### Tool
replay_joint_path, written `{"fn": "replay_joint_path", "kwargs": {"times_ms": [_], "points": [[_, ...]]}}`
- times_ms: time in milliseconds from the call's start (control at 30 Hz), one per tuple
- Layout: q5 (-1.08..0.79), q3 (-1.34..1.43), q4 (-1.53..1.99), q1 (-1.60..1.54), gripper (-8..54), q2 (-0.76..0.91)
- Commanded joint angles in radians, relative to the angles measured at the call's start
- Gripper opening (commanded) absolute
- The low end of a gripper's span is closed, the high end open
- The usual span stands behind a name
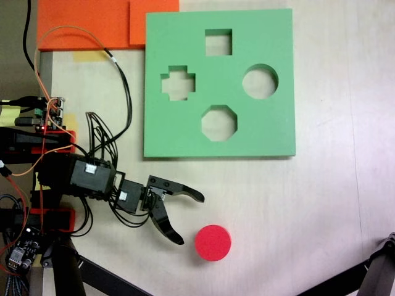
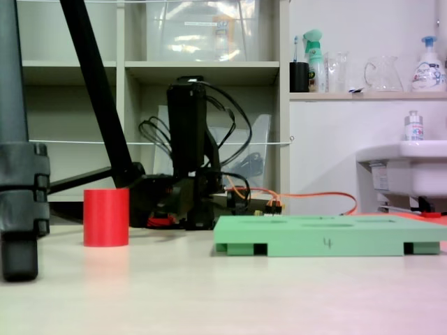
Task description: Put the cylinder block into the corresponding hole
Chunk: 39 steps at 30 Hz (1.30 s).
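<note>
The red cylinder block stands upright on the pale table, near the lower middle of a fixed view, and is seen from the side in the other. My gripper is open just left of it. The black jaws are partly open and the lower tip is close to the block without touching it; nothing is held. The square green foam board lies flat farther up, with its round hole at the right side. Cross, square and octagonal cutouts are there too. From table height the board is a low slab, with my arm behind it.
Orange foam pieces lie at the top left beside the board. Cables loop from the arm's base. Black tripod legs cross the bottom corners, and one stands thick at the left. Bare table lies between block and board.
</note>
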Motion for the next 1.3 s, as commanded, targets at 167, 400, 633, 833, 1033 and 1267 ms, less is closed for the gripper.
{"fn": "replay_joint_path", "kwargs": {"times_ms": [167, 400, 633, 833, 1033, 1267], "points": [[0.02, -0.117, -0.15, 0.066, 50.2, -0.086], [0.025, -0.29, -0.146, 0.094, 50.1, -0.209], [0.028, -0.399, -0.127, 0.107, 50.0, -0.293], [0.029, -0.462, -0.103, 0.118, 49.9, -0.324], [0.029, -0.456, -0.1, 0.109, 29.9, -0.302], [0.029, -0.451, -0.107, 0.057, 31.6, -0.298]]}}
